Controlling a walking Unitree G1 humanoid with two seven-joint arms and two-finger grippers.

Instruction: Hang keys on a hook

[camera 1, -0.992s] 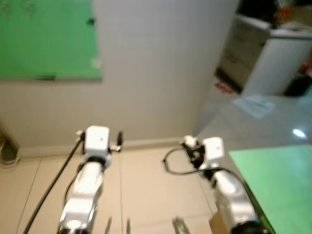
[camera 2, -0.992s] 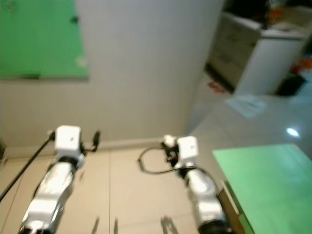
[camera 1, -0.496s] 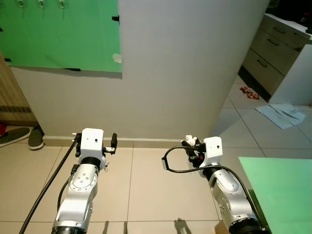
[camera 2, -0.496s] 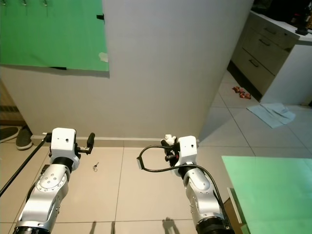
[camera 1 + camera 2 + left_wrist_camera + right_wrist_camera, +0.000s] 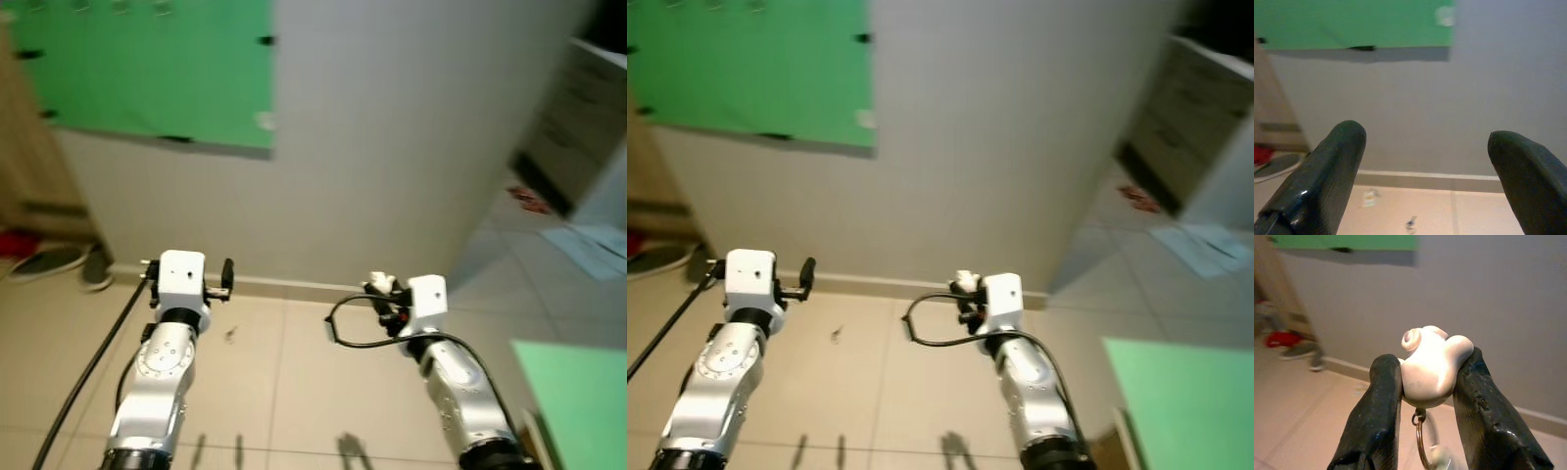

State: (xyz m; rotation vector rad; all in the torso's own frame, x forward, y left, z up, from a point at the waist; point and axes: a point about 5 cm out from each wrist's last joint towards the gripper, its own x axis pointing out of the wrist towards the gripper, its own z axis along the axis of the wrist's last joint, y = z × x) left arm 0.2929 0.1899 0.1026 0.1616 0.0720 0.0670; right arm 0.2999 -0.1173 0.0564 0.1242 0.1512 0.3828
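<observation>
A plain grey wall [image 5: 392, 137] stands ahead, meeting a beige tiled floor [image 5: 284, 392] along a pale skirting board. High on the wall to the robot's left hangs a large green board [image 5: 157, 78], with a few small hooks [image 5: 118, 8] blurred along its top edge. At the far left, a dark shoe [image 5: 93, 269] lies on the floor by a wooden surface. To the right, a white drawer cabinet [image 5: 578, 117] stands beyond some papers and a small red item on the tiles, and a flat green panel [image 5: 578, 392] sits in the near right corner.

Both silver arms reach forward over the floor. The left gripper [image 5: 1425, 166] has its black fingers [image 5: 1327, 171] spread wide with nothing between them, pointed at the wall's base. The right gripper [image 5: 1432, 382] has its fingers closed on a white rounded rubbery keychain charm [image 5: 1432, 364], from which a thin metal key ring [image 5: 1422, 443] hangs down between the fingers; the keys themselves are too blurred to make out. A small dark object [image 5: 231, 335] lies on the tiles just ahead of the left arm.
</observation>
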